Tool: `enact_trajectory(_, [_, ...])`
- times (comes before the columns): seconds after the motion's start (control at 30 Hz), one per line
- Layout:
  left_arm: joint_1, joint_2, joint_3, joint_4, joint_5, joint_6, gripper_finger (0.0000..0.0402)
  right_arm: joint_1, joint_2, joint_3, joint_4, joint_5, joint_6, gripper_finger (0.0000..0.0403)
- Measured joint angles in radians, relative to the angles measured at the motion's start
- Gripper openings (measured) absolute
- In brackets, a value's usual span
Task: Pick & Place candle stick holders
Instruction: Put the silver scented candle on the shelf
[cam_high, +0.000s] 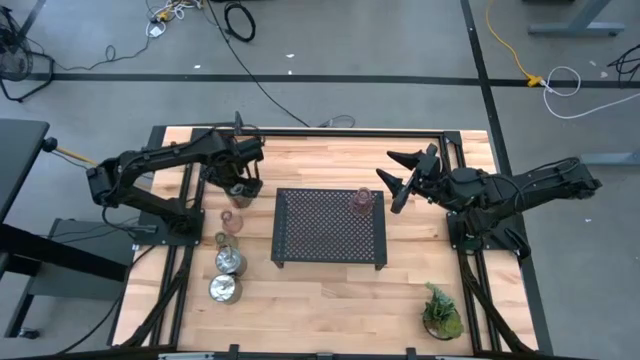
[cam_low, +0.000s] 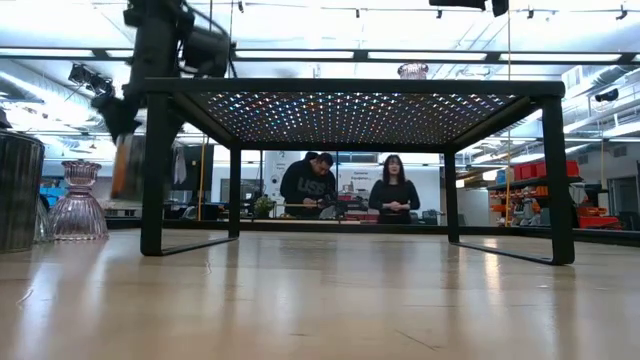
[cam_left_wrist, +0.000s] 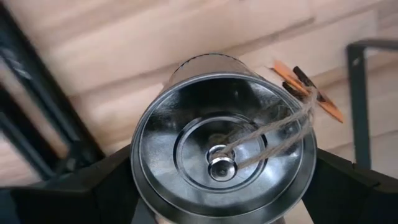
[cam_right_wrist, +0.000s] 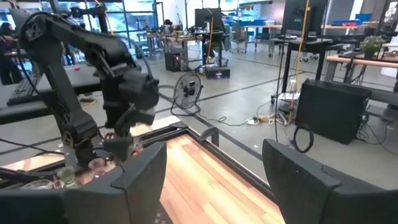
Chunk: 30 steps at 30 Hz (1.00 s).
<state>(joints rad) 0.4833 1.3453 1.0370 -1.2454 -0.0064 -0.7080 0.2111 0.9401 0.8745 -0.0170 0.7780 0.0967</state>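
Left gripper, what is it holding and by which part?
The left gripper holds a silver candle holder, its fingers clasping opposite sides of the round wall.

A robotics lab or workshop is showing here: a butcher-block surface (cam_high: 330, 300) is sitting on a grey concrete floor (cam_high: 380, 40) marked with black tape, with loose cables (cam_high: 240, 20) trailing across it. Beyond it, an open hall is stretching out under ceiling strip lights (cam_low: 300, 55), holding workbenches, monitors (cam_right_wrist: 205, 15), a floor fan (cam_right_wrist: 188, 92), and two people (cam_low: 350, 190) standing far behind.
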Motion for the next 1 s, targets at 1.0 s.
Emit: enact_trajectory(1.0, [-0.309,-0.002,0.681,-0.192,0.071,-0.130,0.0356,-0.067,0.400,0.165,0.283,-0.507,0.102,0.0265])
